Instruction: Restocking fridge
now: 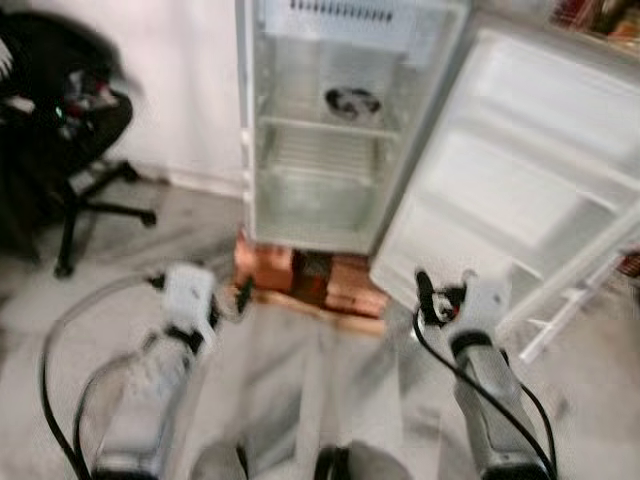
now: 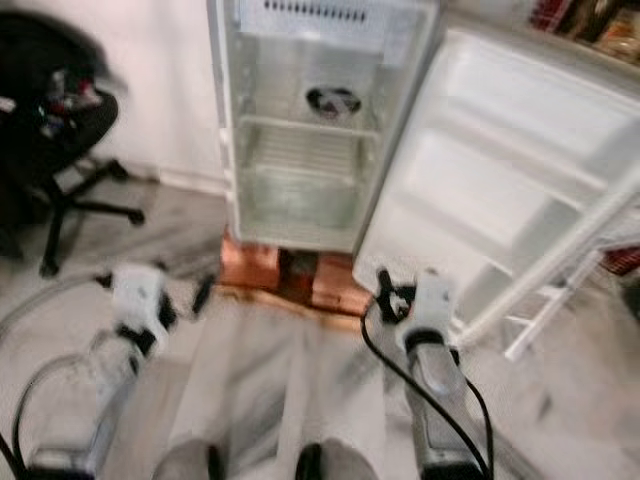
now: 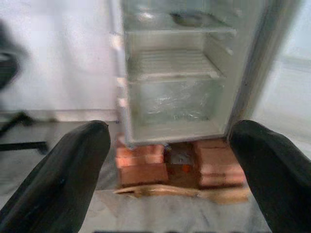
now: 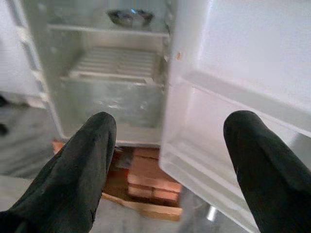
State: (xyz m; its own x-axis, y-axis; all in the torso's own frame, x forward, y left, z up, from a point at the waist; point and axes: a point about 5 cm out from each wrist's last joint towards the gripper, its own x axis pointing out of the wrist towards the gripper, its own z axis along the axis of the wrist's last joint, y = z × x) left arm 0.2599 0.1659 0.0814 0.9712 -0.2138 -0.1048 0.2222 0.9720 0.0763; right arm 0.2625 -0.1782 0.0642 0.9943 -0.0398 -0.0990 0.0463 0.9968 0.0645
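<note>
A small white fridge (image 1: 320,215) stands ahead with its door (image 1: 520,170) swung wide open to the right. Inside, a dark bowl (image 1: 352,101) rests on the upper shelf; the wire shelf (image 1: 322,152) and the bottom compartment below it hold nothing. The fridge sits on red bricks (image 1: 310,280). My left gripper (image 1: 232,300) hangs low at the left, open and holding nothing. My right gripper (image 1: 445,288) hangs low at the right near the door's bottom edge, open and holding nothing. Both wrist views look between spread black fingers (image 3: 63,179) (image 4: 73,170) at the fridge.
A black office chair (image 1: 60,130) with things piled on it stands at the left by the wall. A white rack (image 1: 575,300) stands behind the open door at the right. Black cables (image 1: 55,380) trail along both arms. Grey floor lies between me and the fridge.
</note>
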